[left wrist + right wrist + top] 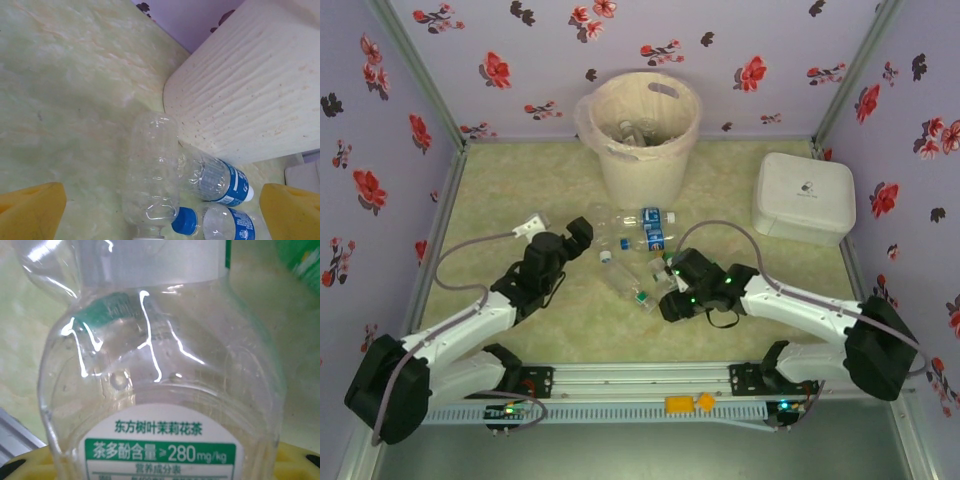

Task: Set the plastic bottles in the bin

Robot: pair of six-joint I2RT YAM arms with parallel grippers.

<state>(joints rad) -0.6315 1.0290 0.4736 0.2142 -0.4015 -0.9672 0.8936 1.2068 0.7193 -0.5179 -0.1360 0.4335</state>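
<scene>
Your left fingers (30, 212) are spread, a clear bottle (152, 170) lying between them, the bin (250, 90) beyond. A green-labelled bottle (160, 380) sits right at your right fingers (300, 465); I cannot tell whether they pinch it.

Beside the bin (642, 178), matt cream plastic with a rough, rippled wall and thin clear film liner, glossy clear plastic bottles (152, 170) lie on the smooth marbled table (65, 100).

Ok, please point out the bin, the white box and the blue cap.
bin (642, 172): top external view, front wall.
white box (790, 207): top external view, top face.
blue cap (185, 220): left wrist view, its side.
</scene>
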